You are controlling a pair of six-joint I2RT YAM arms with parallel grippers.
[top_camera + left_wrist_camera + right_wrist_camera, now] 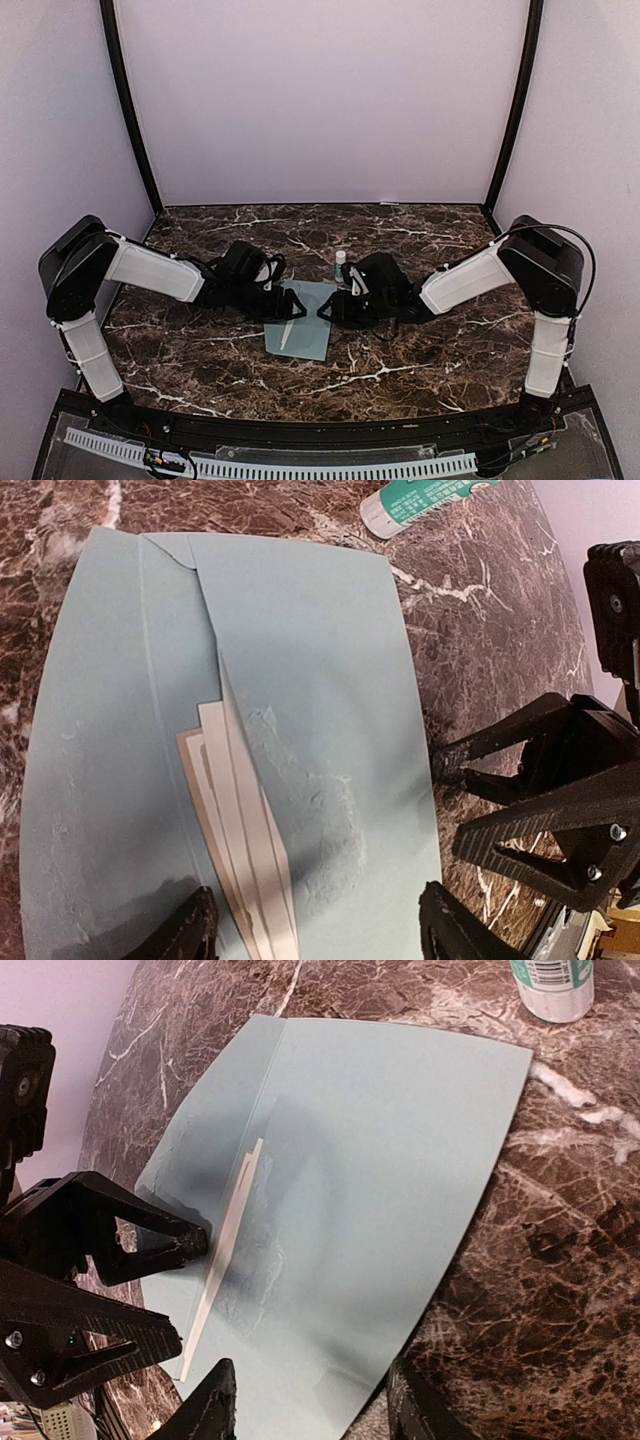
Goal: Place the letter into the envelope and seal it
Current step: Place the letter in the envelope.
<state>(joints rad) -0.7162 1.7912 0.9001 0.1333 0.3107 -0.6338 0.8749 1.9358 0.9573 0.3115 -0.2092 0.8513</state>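
Observation:
The pale blue envelope (300,322) lies flat on the marble table between both grippers. In the left wrist view its flap (310,680) lies folded over the body, and white edges of the letter (245,850) show from under the flap's slanted edge. My left gripper (325,935) is open, its fingers (190,930) spread wide just above the envelope (120,780). My right gripper (315,1410) is open too, one finger over the envelope (390,1160) and the other at its edge. The letter (228,1245) shows as a thin white strip beside the left gripper's fingertip.
A white-and-green glue stick (340,264) stands just behind the envelope, seen at the top of both wrist views (420,502) (553,985). The two grippers (285,300) (335,306) face each other closely over the envelope. Dark marble table (200,350) all round, pale walls behind.

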